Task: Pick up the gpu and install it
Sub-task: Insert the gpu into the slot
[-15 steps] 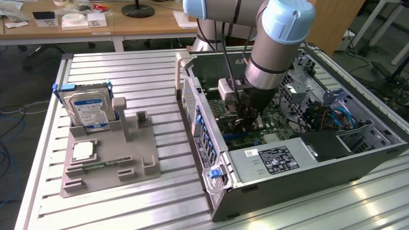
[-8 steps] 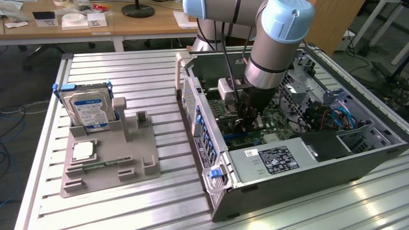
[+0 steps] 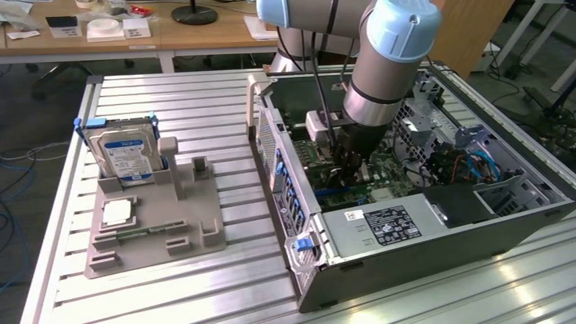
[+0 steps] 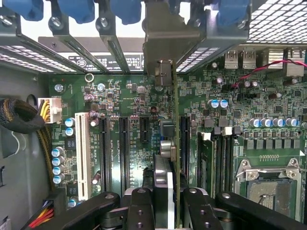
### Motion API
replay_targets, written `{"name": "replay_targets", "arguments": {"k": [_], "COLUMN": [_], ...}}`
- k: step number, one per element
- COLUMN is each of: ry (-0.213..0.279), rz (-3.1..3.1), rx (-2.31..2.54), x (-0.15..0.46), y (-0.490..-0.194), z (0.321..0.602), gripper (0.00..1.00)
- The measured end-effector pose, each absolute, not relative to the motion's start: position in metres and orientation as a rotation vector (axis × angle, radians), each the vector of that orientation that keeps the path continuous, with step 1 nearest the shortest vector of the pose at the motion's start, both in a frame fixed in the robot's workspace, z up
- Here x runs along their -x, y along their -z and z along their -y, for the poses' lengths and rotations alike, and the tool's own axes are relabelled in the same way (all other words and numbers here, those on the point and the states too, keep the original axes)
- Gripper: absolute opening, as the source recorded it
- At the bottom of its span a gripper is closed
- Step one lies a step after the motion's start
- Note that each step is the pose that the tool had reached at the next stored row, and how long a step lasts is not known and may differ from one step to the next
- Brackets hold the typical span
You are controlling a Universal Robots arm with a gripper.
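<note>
Silver and pale-blue, the Universal Robots arm comes in from the top of the exterior view and points its last link almost straight down into the open computer case (image 3: 405, 270), which lies on its side on the ribbed aluminium table (image 3: 180, 101). The gripper (image 3: 347, 162) sits low inside the case, above the green motherboard (image 4: 134, 96) and beyond the labelled power supply (image 3: 387, 226).

In the wrist view the two black fingers (image 4: 139, 206) close from either side on the gpu (image 4: 168, 139), pinching the card between them. The card is seen edge-on: a thin green circuit board with a darker block and small silver cans on one face. It runs straight away from the gripper across the motherboard. Its pale metal end bracket (image 4: 170, 33) stands at the case's rear wall, in line with the row of slot openings and between the blue retaining clips (image 4: 79, 9). The card stands upright on its edge among the long black expansion slots (image 4: 123, 148), just beside one of them. Whether its edge connector is pressed into a slot cannot be told.

On the exterior view's left, well apart from the case, a grey fixture tray (image 3: 171, 223) holds an upright blue-labelled hard drive (image 3: 126, 152) and a small square CPU chip (image 3: 117, 212).
</note>
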State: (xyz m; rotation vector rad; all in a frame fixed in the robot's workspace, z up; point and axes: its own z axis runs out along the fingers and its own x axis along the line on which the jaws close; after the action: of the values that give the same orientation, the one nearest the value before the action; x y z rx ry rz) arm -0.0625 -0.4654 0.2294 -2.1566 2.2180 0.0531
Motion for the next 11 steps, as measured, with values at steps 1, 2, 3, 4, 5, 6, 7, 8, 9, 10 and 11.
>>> {"name": "replay_targets", "arguments": {"k": [1, 2, 3, 4, 5, 6, 7, 8, 9, 10, 11], "ry": [-0.053, -0.053, -0.053, -0.053, -0.053, -0.053, -0.053, -0.053, -0.053, -0.053, -0.053], "rz": [-2.218, -2.218, -2.218, -2.218, -2.218, -2.218, -2.218, -2.218, -2.218, -2.218, -2.218], "rx": [2.157, 2.157, 2.157, 2.157, 2.157, 2.156, 2.156, 2.157, 2.157, 2.157, 2.157], "x": [0.0625, 0.0626, 0.0628, 0.0628, 0.0631, 0.0635, 0.0637, 0.0639, 0.0643, 0.0644, 0.0645], "y": [-0.2291, -0.2290, -0.2290, -0.2287, -0.2286, -0.2283, -0.2281, -0.2280, -0.2277, -0.2276, -0.2276], "z": [0.4654, 0.4654, 0.4654, 0.4654, 0.4654, 0.4653, 0.4653, 0.4654, 0.4654, 0.4654, 0.4654], "gripper": [0.28, 0.28, 0.28, 0.28, 0.28, 0.28, 0.28, 0.28, 0.28, 0.28, 0.28]}}
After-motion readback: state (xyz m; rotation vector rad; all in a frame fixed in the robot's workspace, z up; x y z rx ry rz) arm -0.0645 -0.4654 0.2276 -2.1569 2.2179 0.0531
